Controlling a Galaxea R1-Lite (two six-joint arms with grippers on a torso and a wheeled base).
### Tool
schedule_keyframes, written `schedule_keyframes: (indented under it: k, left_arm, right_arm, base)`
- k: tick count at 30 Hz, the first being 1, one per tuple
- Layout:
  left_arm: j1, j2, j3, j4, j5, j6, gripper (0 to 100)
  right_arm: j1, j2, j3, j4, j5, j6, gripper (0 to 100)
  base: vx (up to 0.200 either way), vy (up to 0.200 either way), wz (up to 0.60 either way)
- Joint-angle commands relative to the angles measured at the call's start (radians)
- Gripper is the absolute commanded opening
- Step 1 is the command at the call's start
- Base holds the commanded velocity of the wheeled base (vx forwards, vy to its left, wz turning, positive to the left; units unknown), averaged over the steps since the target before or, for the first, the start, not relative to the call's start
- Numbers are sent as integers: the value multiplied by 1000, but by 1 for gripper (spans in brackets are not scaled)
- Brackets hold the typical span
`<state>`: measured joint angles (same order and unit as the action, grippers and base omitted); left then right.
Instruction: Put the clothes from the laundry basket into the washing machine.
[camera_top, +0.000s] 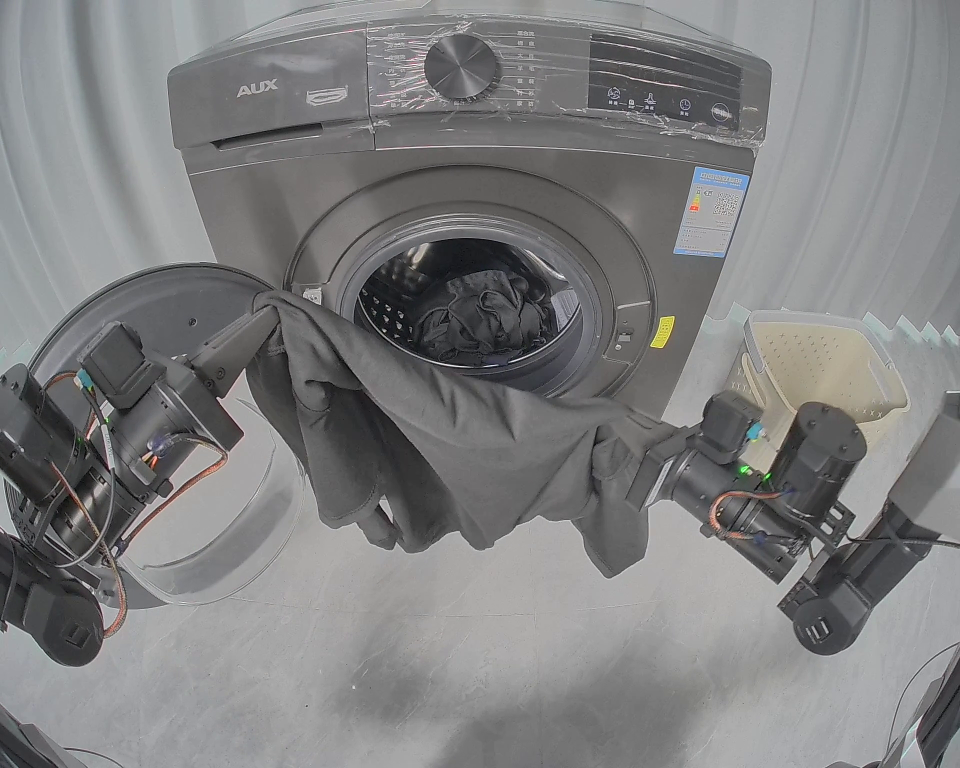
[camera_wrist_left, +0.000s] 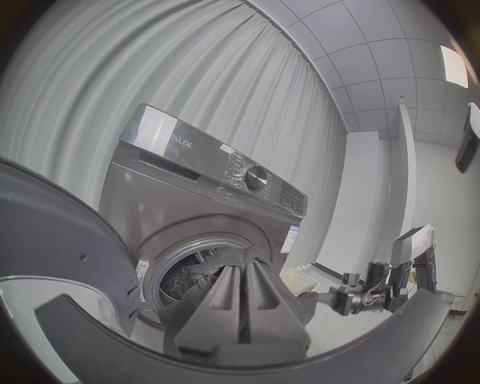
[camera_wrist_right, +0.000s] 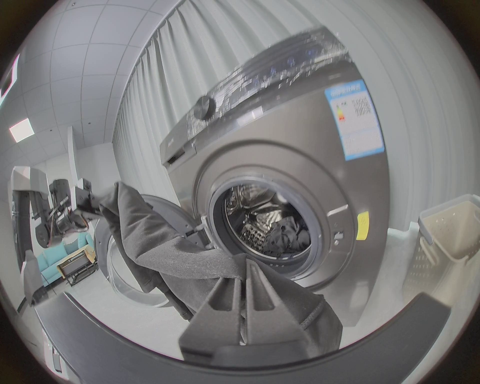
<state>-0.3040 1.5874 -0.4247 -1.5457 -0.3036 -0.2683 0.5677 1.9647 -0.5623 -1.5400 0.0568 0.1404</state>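
A dark grey garment (camera_top: 450, 440) hangs stretched between my two grippers in front of the washing machine (camera_top: 470, 200). My left gripper (camera_top: 268, 322) is shut on its upper left corner (camera_wrist_left: 235, 257), just beside the drum opening. My right gripper (camera_top: 640, 445) is shut on the other end (camera_wrist_right: 220, 265), lower and to the right of the opening. The cloth sags below the drum mouth. Inside the drum (camera_top: 480, 305) lies a heap of dark clothes (camera_wrist_right: 287, 235). The cream laundry basket (camera_top: 820, 370) stands to the right of the machine.
The round machine door (camera_top: 150, 320) stands swung open on the left, right behind my left arm. Pale floor (camera_top: 500, 650) stretches in front of the machine. A curtain hangs behind it.
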Motion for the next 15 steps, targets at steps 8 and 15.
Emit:
schedule_keyframes:
  k: [8,15]
  left_arm:
    - [48,28,-5,1,1,1,0]
    - [56,42,-9,-1,8,3,0]
  right_arm:
    - [-72,-144,21,1,-2,-4,0]
    - [-71,-141,-22,1,-3,-4,0]
  base:
    - [0,0,0]
    - [0,0,0]
